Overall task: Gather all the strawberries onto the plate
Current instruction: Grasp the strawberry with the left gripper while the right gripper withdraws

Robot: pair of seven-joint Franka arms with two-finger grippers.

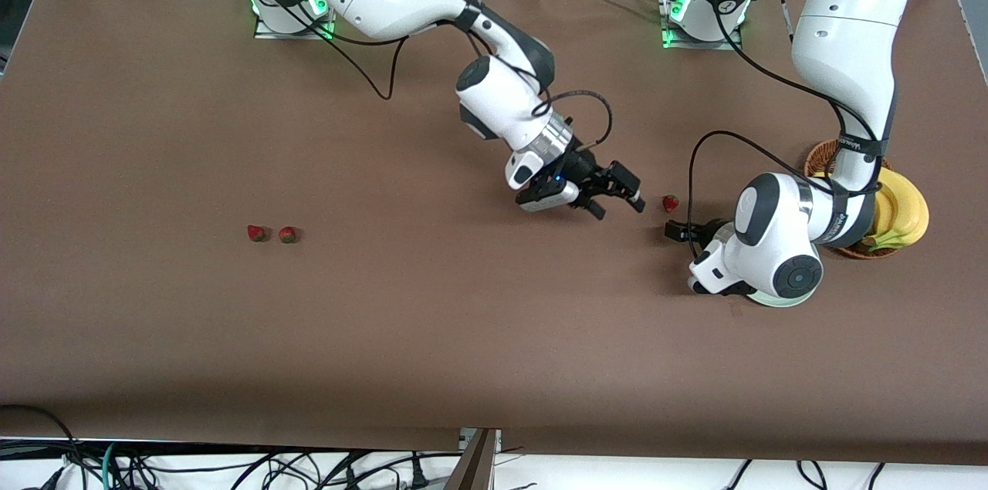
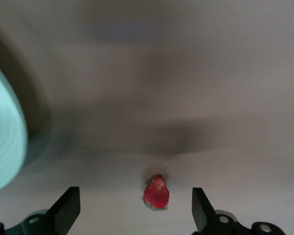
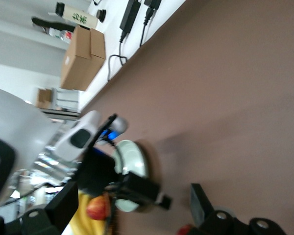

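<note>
Lying on the table [image 1: 432,336] between open left gripper [image 1: 673,231] and open, empty right gripper [image 1: 617,201], one strawberry [image 1: 670,203] is unheld. Only the left wrist view shows its long axis, pale tip toward 12 o'clock, green cap toward 6; the plate [image 2: 2,147] is near it. Two more strawberries [image 1: 272,234] sit close together toward the right arm's end.

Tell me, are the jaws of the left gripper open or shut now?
Open. In the left wrist view the left gripper shows its jaws spread wide apart, with one strawberry lying on the table between them, not yet gripped.
</note>
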